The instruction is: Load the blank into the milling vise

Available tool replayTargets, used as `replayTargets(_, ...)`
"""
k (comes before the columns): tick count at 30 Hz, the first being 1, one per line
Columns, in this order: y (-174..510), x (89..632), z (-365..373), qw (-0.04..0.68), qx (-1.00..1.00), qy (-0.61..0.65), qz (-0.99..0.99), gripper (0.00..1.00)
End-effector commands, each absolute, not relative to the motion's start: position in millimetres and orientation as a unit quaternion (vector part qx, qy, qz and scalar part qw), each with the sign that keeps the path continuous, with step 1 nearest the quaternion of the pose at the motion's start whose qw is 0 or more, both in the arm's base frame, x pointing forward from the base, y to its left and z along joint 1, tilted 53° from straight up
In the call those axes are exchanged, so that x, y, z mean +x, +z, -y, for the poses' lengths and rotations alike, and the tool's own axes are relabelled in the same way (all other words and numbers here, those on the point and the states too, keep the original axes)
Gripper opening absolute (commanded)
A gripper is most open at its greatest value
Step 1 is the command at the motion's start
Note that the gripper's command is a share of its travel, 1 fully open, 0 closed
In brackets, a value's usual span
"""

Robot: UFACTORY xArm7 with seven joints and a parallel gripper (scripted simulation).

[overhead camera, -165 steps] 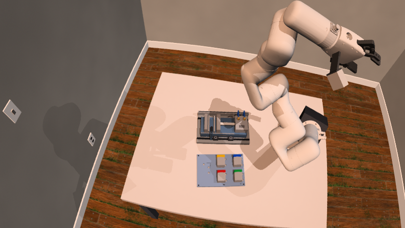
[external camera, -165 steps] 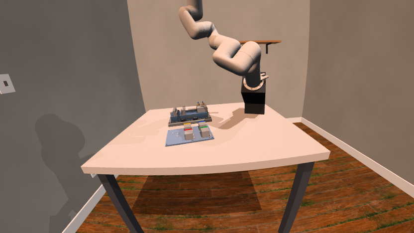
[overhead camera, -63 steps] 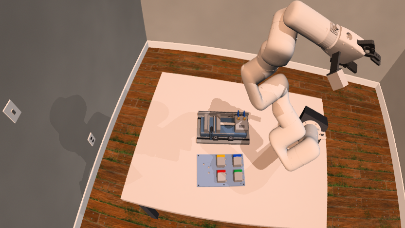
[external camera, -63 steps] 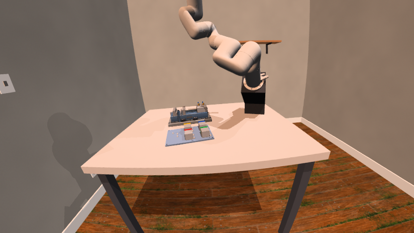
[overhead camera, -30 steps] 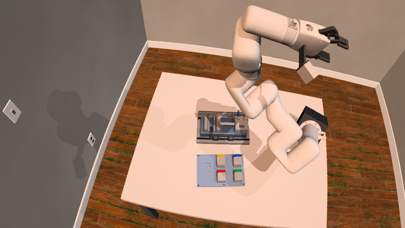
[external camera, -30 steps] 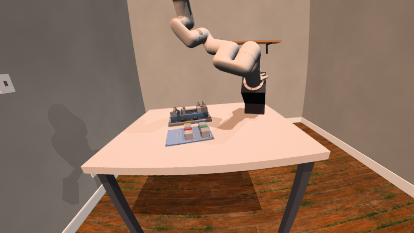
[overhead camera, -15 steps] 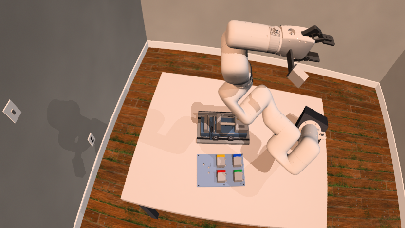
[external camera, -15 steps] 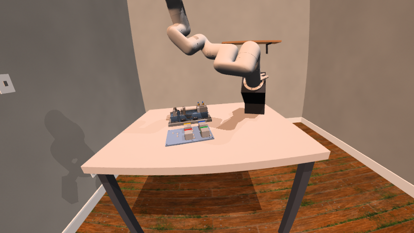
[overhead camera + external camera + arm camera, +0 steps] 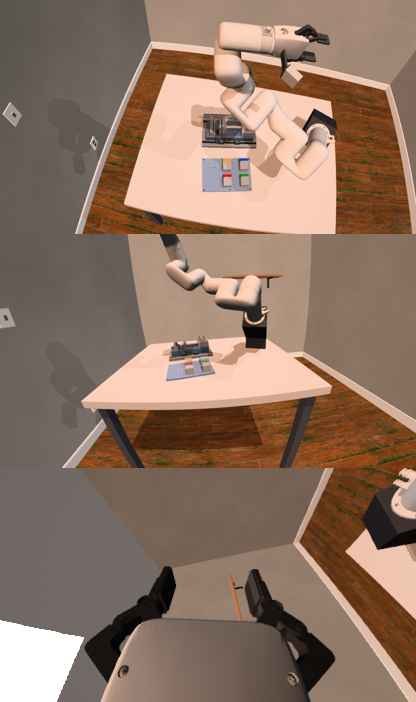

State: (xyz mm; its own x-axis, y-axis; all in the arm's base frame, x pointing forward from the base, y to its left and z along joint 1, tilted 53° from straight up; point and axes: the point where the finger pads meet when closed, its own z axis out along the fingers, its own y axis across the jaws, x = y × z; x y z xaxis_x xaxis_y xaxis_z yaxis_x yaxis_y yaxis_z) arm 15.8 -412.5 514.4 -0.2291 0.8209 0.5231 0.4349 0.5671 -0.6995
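Observation:
The blank with the green end (image 9: 244, 180) (image 9: 205, 365) lies on the blue-grey infeed plate (image 9: 211, 183) (image 9: 174, 375), at its front right in the top view. Blanks with red (image 9: 227, 180) (image 9: 189, 368), yellow (image 9: 226, 164) and blue (image 9: 243, 164) ends lie beside it. The milling vise (image 9: 228, 131) (image 9: 190, 348) stands behind the plate on its raised plate; no blank shows between its jaws. My gripper (image 9: 317, 48) (image 9: 210, 577) is open and empty. It is high in the air, far above the table's back right, pointing at the wall.
The arm's black base block (image 9: 321, 120) (image 9: 255, 334) stands at the table's right edge. The arm's elbow (image 9: 253, 113) hangs over the right part of the vise in the top view. A wooden wall shelf (image 9: 252, 276) (image 9: 235, 598) is behind the arm.

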Motion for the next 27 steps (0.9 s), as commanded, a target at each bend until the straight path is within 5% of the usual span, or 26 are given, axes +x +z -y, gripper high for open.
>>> replayTargets(1,514.2,22.5,413.2,0.460,-0.417,0.208,0.756,1.00)
replayTargets(27,514.3,81.9,403.8,0.437,-0.341,0.251,0.793,1.00)
